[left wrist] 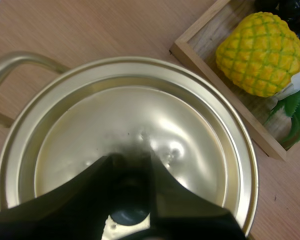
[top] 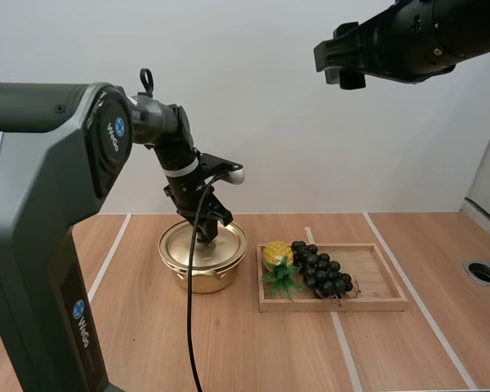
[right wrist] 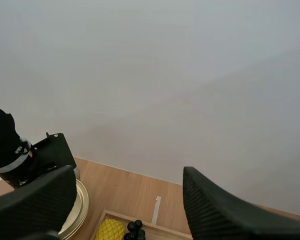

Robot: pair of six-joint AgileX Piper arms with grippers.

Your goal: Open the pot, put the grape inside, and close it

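Note:
The gold pot (top: 201, 269) stands left of the wooden tray (top: 376, 300) with its lid (top: 180, 243) on. My left gripper (top: 211, 233) is down on the lid's centre. In the left wrist view the lid (left wrist: 140, 120) lies flat in the pot's rim, and my left gripper (left wrist: 131, 172) has its fingers (left wrist: 85, 200) closed against the black knob (left wrist: 130, 207). The dark grape bunch (top: 320, 269) lies in the tray. My right gripper (top: 336, 59) hangs high above the tray, and the right wrist view shows the right gripper (right wrist: 129, 175) open and empty.
A yellow toy pineapple (top: 278, 255) with green leaves lies in the tray between the pot and the grapes. A round hole (top: 483, 272) is set in the table at the far right. White tape lines cross the wooden tabletop.

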